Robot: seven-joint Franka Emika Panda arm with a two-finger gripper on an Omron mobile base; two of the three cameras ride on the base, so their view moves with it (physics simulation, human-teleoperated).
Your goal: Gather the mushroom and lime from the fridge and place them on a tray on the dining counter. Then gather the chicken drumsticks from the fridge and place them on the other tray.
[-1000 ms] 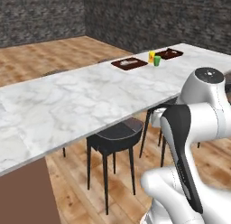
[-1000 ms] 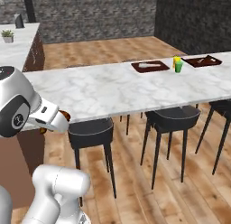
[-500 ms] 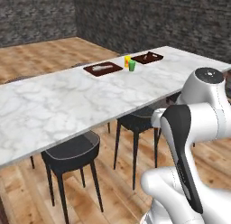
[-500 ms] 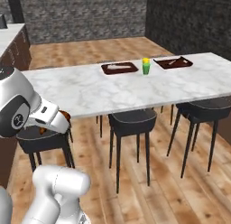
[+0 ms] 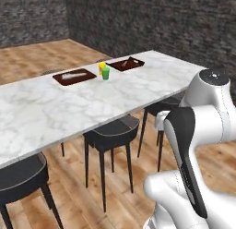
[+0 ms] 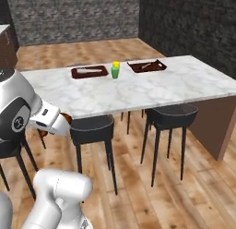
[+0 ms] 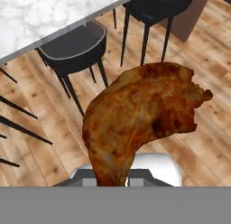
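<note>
Nearing trays (image 5: 73, 77), drumstick (image 7: 140, 119) clamped.

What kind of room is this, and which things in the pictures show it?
Most likely a kitchen's dining area: a long marble counter with black stools under it, two dark trays on top, and a chicken drumstick held in the gripper.

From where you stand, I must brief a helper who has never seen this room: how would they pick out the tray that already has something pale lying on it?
Find the long white marble dining counter with black stools under its near edge. Near its far edge two dark trays flank a green cup. The one meant is the left tray: a pale item lies in it, while the right tray holds something thin and darker.
</note>
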